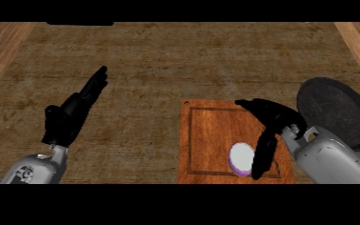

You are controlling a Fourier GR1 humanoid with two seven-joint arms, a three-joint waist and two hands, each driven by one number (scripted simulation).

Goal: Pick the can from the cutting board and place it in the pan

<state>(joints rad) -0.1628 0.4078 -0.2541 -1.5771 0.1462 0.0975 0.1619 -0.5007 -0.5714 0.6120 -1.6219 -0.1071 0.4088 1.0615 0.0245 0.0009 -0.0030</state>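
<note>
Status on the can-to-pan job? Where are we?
Done: nothing placed; the can sits on the cutting board. In hand: the right hand is over the board, fingers curved down beside the can, not visibly closed round it. Left: grasp, lift, carry to the pan at right. The left hand rests open at left.

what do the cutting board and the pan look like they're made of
Cutting board: looks like wood, reddish-brown with visible grain and a slight sheen. Pan: dark, matte, probably metal such as cast iron, though the look leaves it open.
</note>
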